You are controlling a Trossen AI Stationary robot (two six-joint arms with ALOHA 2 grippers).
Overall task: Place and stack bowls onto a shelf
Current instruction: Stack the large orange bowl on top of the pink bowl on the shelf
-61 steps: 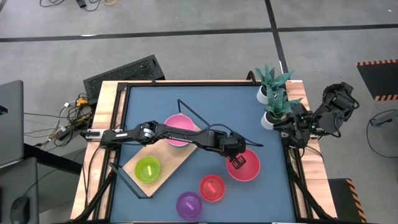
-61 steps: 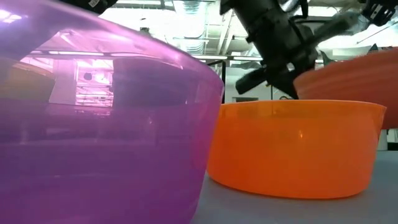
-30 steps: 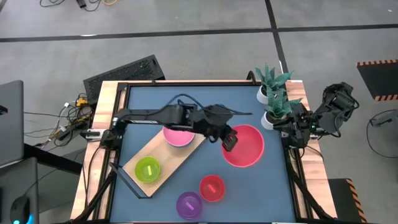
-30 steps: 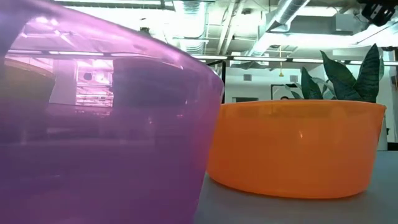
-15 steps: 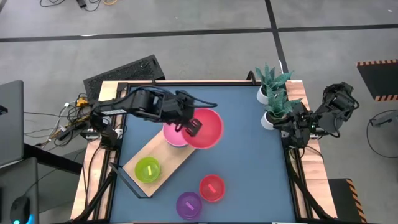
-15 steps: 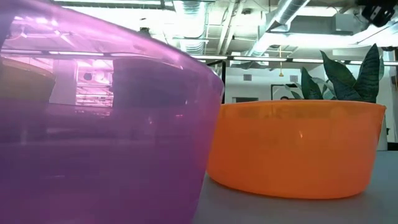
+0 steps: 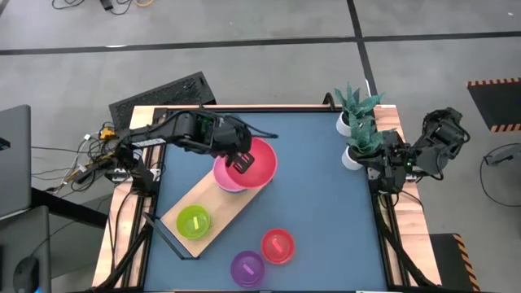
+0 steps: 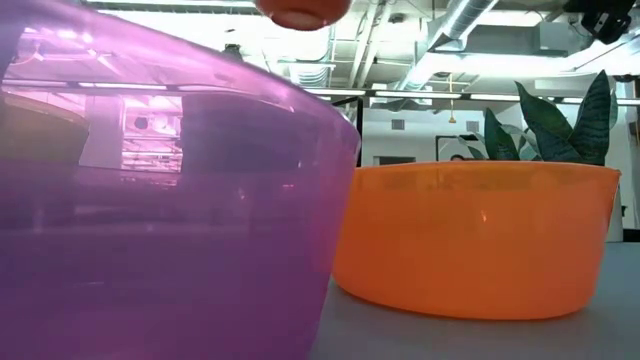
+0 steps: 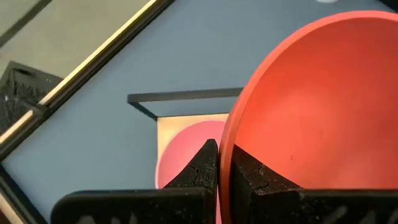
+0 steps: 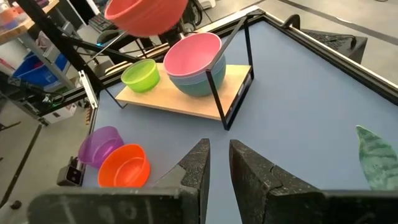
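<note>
Left end effector [image 7: 238, 163] clamped on the rim of the large red bowl [image 7: 255, 163], fingers [image 9: 205, 168] pinching the wall from both sides, bowl held raised and tilted above the pink bowl [image 7: 229, 178]. Pink bowl nested in a blue bowl [image 10: 198, 85] at one end of the wooden shelf [image 7: 220, 205], which lies diagonally on the blue desk [image 7: 326, 203]; lime green bowl [image 7: 194, 220] at the shelf's other end. Small red bowl [image 7: 278, 245] and purple bowl [image 7: 247, 268] side by side on the desk, apart from the shelf. Right end effector [image 7: 368, 165] at the desk's right edge beside two potted plants [image 7: 355, 110], fingers [image 10: 198, 162] parted with a narrow gap, holding nothing.
</note>
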